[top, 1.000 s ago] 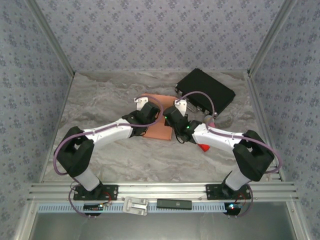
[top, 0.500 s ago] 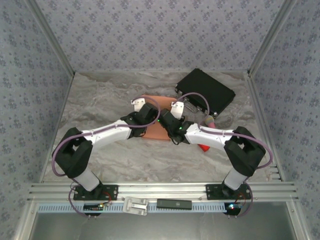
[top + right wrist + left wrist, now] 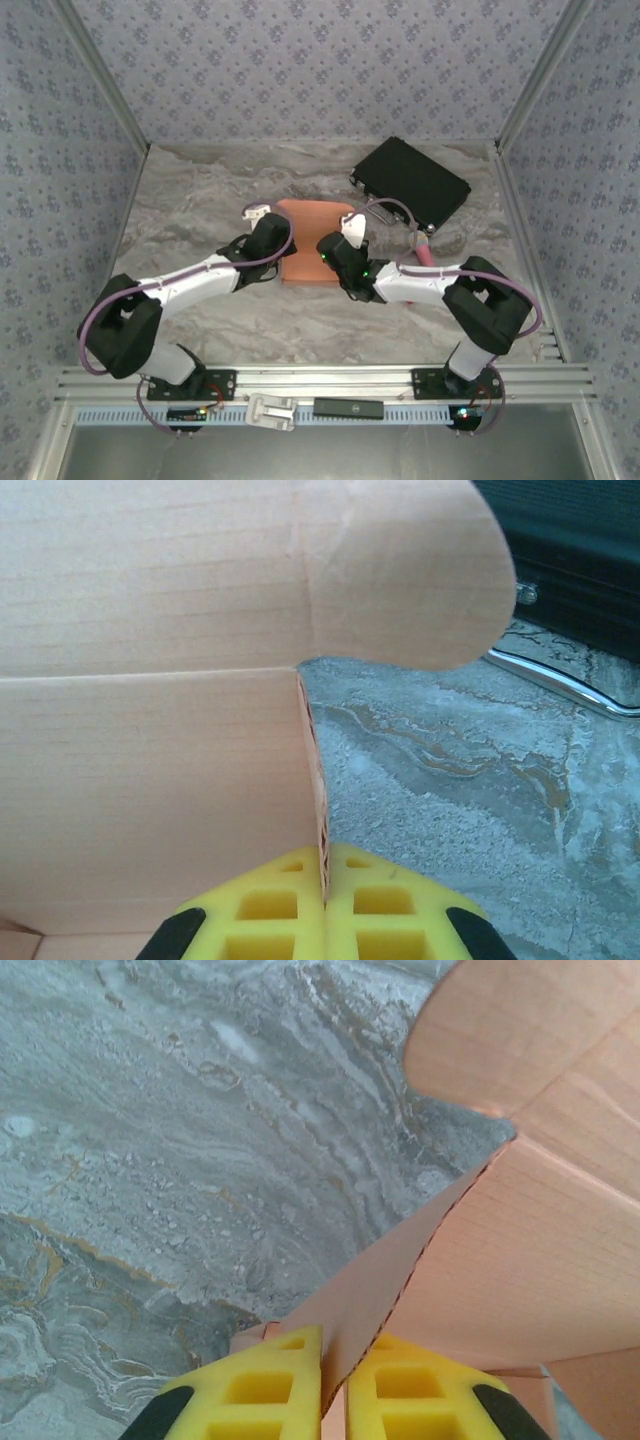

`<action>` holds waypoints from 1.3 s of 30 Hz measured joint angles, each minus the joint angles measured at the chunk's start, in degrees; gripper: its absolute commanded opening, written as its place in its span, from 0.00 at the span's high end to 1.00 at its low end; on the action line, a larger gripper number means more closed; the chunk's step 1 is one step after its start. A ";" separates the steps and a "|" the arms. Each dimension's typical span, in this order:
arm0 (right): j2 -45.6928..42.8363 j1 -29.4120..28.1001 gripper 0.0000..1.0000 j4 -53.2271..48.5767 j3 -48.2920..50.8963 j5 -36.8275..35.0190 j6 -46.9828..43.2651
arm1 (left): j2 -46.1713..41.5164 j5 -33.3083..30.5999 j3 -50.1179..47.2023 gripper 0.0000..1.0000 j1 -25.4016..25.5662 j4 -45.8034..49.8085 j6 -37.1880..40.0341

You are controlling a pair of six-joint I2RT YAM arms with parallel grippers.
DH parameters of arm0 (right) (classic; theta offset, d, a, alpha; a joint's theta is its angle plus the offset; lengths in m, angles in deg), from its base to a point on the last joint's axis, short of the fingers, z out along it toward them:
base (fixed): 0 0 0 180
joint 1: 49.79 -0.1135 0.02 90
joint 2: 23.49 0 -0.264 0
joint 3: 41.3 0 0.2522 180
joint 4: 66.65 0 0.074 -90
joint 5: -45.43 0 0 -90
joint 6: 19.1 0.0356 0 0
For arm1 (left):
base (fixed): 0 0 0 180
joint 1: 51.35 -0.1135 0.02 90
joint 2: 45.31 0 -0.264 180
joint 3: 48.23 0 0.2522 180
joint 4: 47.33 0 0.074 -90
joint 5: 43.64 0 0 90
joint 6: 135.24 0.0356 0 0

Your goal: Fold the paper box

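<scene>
The paper box (image 3: 318, 232) is a salmon-orange cardboard piece lying mid-table, with its side panels raised. My left gripper (image 3: 268, 236) is at its left edge. In the left wrist view the yellow fingers (image 3: 262, 1388) pinch a raised panel of the paper box (image 3: 530, 1250), and the left gripper (image 3: 335, 1385) is closing on it. My right gripper (image 3: 343, 252) is at the box's right edge. In the right wrist view the right gripper (image 3: 325, 895) is shut on the upright wall of the paper box (image 3: 150, 780), whose rounded flap rises above.
A black case (image 3: 412, 182) lies at the back right, close behind the box, and its edge with a metal latch shows in the right wrist view (image 3: 570, 570). A pink stick (image 3: 426, 252) lies beside the right arm. Marbled tabletop (image 3: 200, 190) spreads to the left.
Both grippers have shifted only a little, keeping their hold on the box. More of the box's flat panel shows. The left arm's elbow has swung out to the left.
</scene>
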 measured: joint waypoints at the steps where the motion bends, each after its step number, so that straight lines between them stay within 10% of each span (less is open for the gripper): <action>1: -0.09 -0.37 1.00 1.03 0.57 -0.35 -0.39 | 0.00 0.52 -0.72 0.89 -0.04 -0.85 0.00; 9: -0.24 -3.69 0.98 3.32 1.99 -4.37 -0.68 | 0.00 -2.75 -7.32 0.91 1.46 -12.26 0.46; 15: -0.68 -4.81 0.50 -3.13 1.01 -5.46 3.72 | -0.31 -7.34 -12.04 0.97 3.37 -20.24 0.96; 22: -8.66 -5.01 0.32 -15.21 -2.91 -2.82 7.48 | -0.31 -9.97 -12.76 1.00 3.61 -22.58 3.45; 30: -23.93 -2.01 0.25 -25.64 -6.47 4.00 6.10 | -0.79 -13.44 -9.09 1.00 4.33 -17.49 10.45; 39: -21.18 21.27 0.37 -31.45 -15.78 25.42 -1.79 | -4.83 -1.68 -4.22 1.00 4.09 -11.19 26.58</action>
